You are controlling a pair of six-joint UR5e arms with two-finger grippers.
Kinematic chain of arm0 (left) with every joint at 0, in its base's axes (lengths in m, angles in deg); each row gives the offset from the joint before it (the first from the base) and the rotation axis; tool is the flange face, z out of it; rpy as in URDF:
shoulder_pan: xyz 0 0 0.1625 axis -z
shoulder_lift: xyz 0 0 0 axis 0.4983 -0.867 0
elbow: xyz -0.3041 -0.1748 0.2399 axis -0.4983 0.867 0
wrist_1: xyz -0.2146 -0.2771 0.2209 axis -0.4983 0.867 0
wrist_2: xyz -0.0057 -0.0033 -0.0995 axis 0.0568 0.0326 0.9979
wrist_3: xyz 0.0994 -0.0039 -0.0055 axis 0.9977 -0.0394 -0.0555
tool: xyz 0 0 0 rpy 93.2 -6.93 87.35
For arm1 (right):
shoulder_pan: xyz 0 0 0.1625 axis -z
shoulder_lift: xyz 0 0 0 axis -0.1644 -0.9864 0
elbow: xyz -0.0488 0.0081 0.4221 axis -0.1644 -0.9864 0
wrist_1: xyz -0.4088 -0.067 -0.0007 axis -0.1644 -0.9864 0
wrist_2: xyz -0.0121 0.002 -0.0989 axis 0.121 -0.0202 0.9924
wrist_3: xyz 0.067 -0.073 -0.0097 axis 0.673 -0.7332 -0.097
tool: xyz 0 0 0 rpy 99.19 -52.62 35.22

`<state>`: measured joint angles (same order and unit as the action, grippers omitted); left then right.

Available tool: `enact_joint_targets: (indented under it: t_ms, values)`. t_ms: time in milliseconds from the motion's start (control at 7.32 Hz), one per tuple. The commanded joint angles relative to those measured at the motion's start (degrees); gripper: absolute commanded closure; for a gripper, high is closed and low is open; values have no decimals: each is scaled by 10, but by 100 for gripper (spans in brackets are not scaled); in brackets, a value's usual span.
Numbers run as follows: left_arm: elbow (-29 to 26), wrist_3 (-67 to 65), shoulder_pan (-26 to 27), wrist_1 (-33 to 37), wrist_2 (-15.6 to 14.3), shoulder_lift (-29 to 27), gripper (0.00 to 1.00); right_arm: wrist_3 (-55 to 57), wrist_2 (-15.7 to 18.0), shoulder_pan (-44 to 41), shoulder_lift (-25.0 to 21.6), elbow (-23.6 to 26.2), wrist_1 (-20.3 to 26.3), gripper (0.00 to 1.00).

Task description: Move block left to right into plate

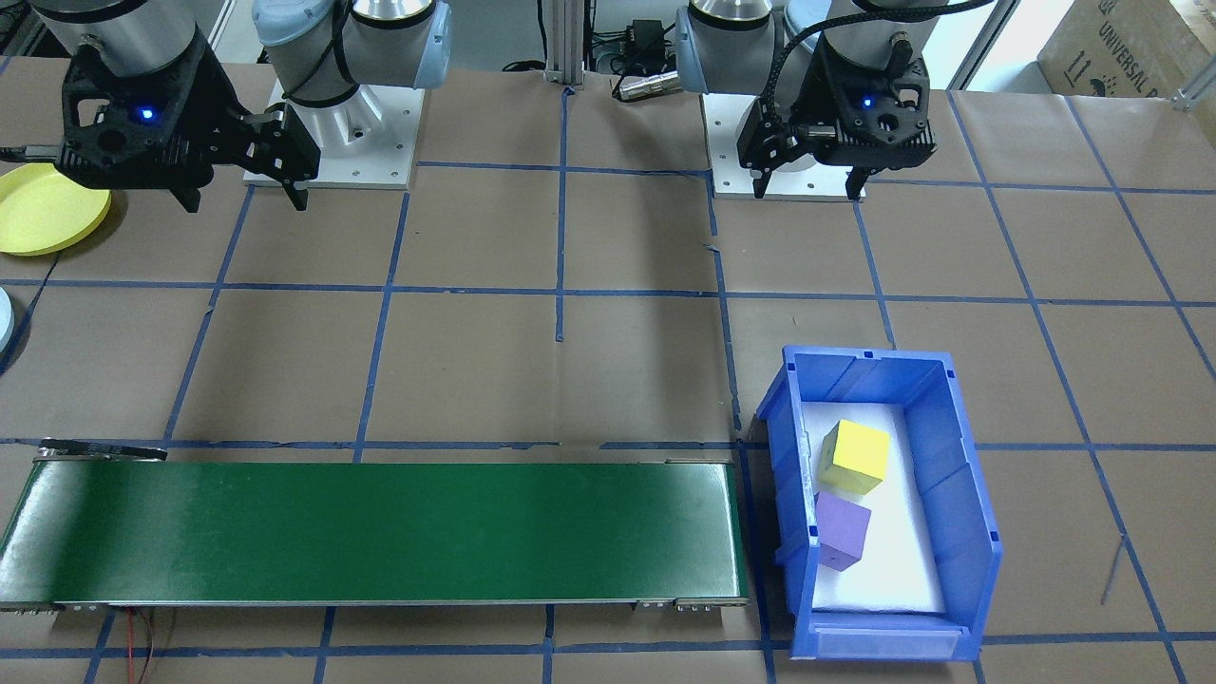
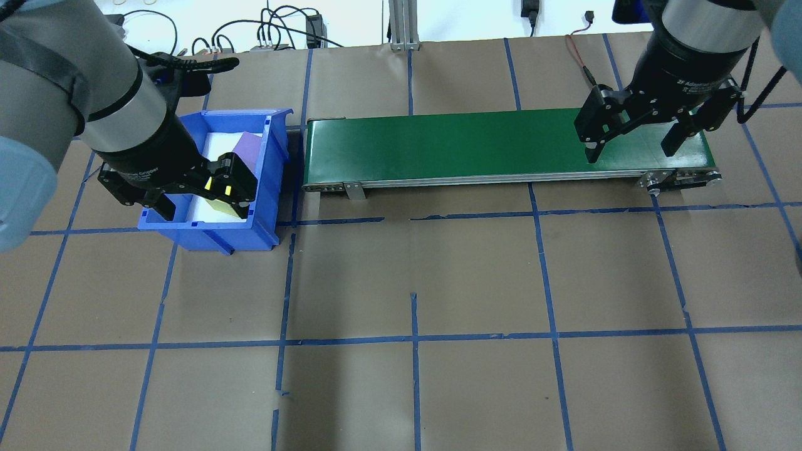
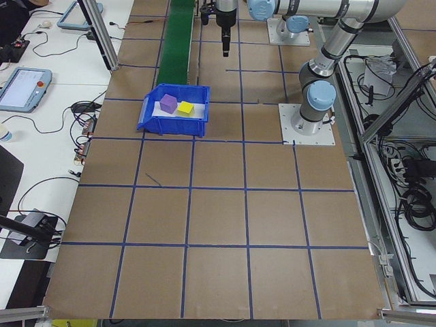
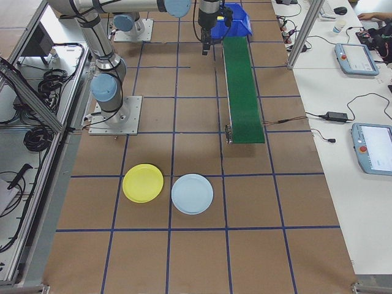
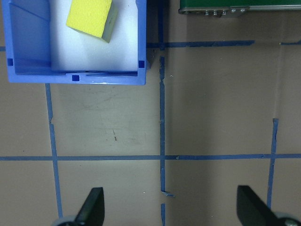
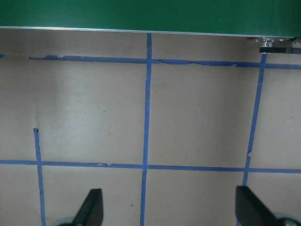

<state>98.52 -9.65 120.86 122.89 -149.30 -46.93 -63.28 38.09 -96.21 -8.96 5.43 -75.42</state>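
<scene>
Left arm: comes in from the 9 o'clock side of the overhead view, wrist turned straight down, held above the desk [image 2: 476,282] on the robot's side of the bin.
Left pincer [image 1: 809,180]: spread wide with nothing between its fingers; in its own wrist view both fingertips [image 5: 92,207] hang over bare brown paper.
Right arm: enters at about 1 o'clock in the overhead view, also pointing down, near the far end of the conveyor belt [image 2: 501,145].
Right pincer [image 2: 630,149]: spread wide and holding nothing; its wrist view shows taped paper below it and the belt's edge at 12 o'clock.
Blue bin [image 1: 959,494]: stands on the desk just beside the belt's end on the robot's left.
Yellow block [image 1: 854,456]: lies inside the bin on a white liner, at about 11 o'clock from the left pincer in the left wrist view, well apart from it.
Purple block [image 1: 842,529]: in the same bin, just beside the yellow one; they seem to touch at a corner, though that is hard to tell.
Yellow plate [image 4: 143,183]: on the desk at the robot's right end, well apart from the bin.
Pale blue plate [image 4: 192,193]: just beside the yellow plate, at its 3 o'clock in the right-side view.
</scene>
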Motion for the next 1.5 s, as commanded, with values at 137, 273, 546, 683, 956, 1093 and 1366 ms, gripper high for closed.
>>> enact_joint_targets:
  t_ms: [137,273,546,683,956,1093,1366]
  values:
    - [0,0,-2,-3,0,0,0,0,0,0,0,0,0,0]
    - [-3,1,-10,-10,2,0,0,0,0,0,0,0,0,0]
    - [-6,1,-11,-10,3,0,0,0,0,0,0,0,0,0]
    - [-7,1,-12,-11,3,0,0,0,0,0,0,0,0,0]
    - [-6,19,-36,-11,2,0,0,0,1,0,-1,0,0,0]
    - [-7,19,-38,-10,3,0,0,0,2,0,0,0,0,0]
    - [-6,22,-38,-11,3,0,0,0,2,0,-1,0,0,0]
